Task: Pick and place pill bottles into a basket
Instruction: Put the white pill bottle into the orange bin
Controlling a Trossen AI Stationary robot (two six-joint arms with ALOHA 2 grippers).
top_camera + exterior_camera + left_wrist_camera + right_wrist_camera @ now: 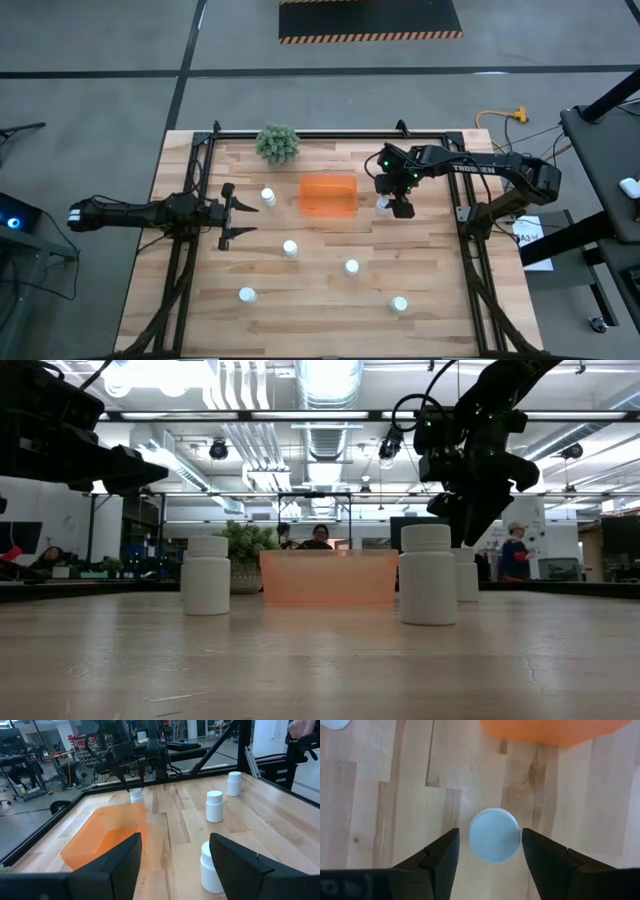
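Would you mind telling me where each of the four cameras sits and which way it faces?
High view: overhead, straight down on the table; both arms show, left gripper, right gripper.
Low view: at tabletop height, level across to the room; the right gripper comes in from above.
Left wrist view: looks across the table past its open fingers.
Right wrist view: looks down on a pill bottle between open fingers.
Shared: all four show the orange basket.

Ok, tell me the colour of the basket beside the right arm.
Bright orange. The basket shows best in the high view, empty on the wooden table.
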